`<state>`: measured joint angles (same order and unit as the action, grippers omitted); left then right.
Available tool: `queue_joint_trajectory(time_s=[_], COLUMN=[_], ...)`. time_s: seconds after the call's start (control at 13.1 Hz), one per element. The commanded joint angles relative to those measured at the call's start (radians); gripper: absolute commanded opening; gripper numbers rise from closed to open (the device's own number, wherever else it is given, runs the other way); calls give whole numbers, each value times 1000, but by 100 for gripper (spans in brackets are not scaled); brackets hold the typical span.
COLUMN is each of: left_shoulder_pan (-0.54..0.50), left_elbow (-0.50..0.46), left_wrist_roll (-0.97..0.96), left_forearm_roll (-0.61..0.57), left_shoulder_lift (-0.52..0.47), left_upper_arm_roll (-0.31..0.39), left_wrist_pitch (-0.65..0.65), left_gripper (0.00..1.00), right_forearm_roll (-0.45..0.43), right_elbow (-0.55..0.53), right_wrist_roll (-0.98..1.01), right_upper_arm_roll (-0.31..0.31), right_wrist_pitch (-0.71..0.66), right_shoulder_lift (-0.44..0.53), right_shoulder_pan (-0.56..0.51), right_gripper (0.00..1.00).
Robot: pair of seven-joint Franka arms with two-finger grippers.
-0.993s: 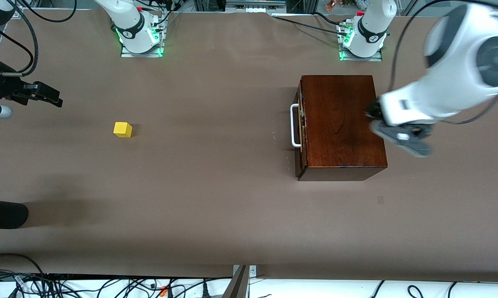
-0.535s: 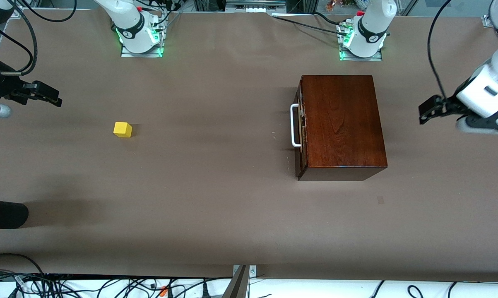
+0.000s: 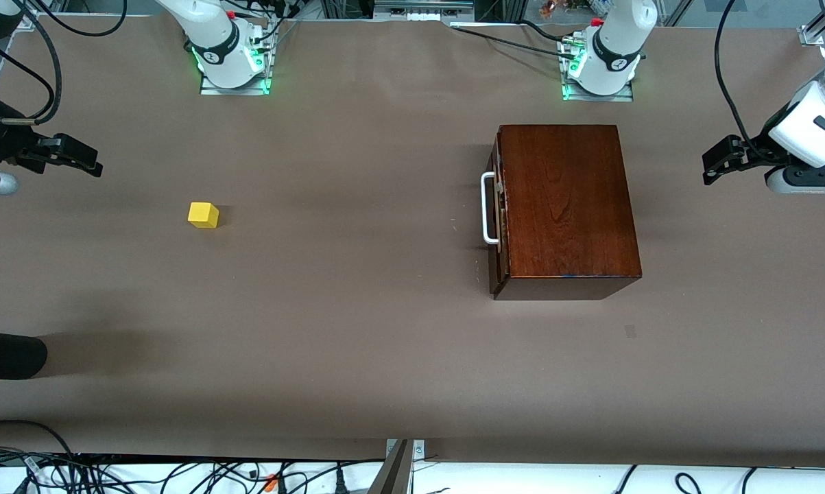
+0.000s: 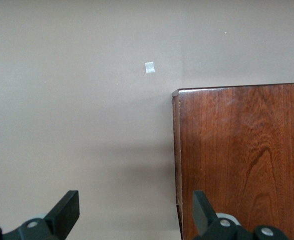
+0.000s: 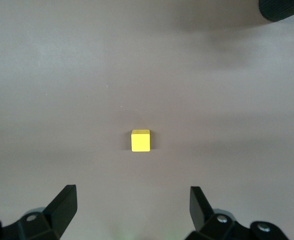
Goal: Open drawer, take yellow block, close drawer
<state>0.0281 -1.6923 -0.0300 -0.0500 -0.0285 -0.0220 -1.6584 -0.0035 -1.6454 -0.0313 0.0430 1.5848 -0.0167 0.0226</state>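
Observation:
The yellow block [image 3: 203,215] lies on the bare table toward the right arm's end; it also shows in the right wrist view [image 5: 141,140]. The drawer sits pushed into the dark wooden box [image 3: 566,206], its white handle [image 3: 487,208] facing the right arm's end. My left gripper [image 3: 715,165] is open and empty in the air beside the box, at the left arm's end; its wrist view [image 4: 136,212] shows the box's top corner [image 4: 241,160]. My right gripper [image 3: 79,159] is open and empty, up in the air [image 5: 133,205] near the block, not touching it.
A black rounded object [image 3: 7,355] juts in at the table's edge on the right arm's end, nearer to the front camera than the block; it also shows in the right wrist view [image 5: 284,9]. A small tape mark [image 3: 630,331] lies near the box.
My left arm has swung off from over the box toward the left arm's end of the table. The right arm, the block and the box have not moved.

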Motion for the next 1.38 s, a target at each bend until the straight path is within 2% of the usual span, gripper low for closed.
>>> queue_joint_trajectory(time_s=[0.0, 1.3], left_shoulder_pan=[12, 16], left_elbow=[39, 69], left_wrist_roll=[-8, -10], left_forearm_roll=[24, 13], left_shoulder_lift=[18, 35], left_upper_arm_roll=[5, -13], left_wrist_pitch=[22, 48], left_gripper=[100, 100], right_forearm_roll=[-9, -9], right_elbow=[6, 7], right_wrist_roll=[-15, -13], right_upper_arm_roll=[9, 9], right_wrist_pitch=[-17, -32], right_shoulder_lift=[12, 14], right_shoulder_pan=[10, 10], right_gripper=[100, 100])
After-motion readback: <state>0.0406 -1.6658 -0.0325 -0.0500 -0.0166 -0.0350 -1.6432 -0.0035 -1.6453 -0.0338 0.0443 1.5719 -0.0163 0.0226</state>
